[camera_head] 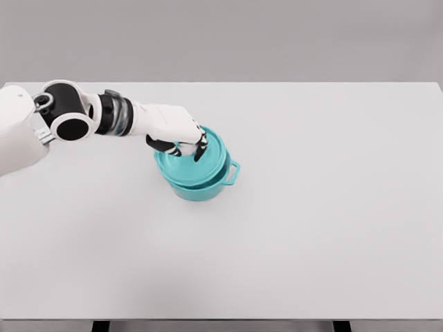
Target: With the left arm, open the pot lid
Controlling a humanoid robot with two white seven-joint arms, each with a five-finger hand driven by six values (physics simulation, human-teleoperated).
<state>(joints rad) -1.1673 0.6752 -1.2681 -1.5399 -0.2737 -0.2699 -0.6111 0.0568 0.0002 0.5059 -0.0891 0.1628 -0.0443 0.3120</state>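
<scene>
Grasp step. The left hand (181,138), fingers curled on the lid (201,162) (knob showing between them), rests atop the teal pot (197,187) left of centre on the desk (332,207). Next move likely calls for a straight lift.

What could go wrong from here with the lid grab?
1. The left hand covers the lid top, with the knob showing between the fingers; the grip cannot be confirmed and might slip on lifting.
2. The lid looks tilted on the pot, toward the side handle; it could slide off that way.
3. The pot stands unbraced on the table; a pull might drag it.
</scene>
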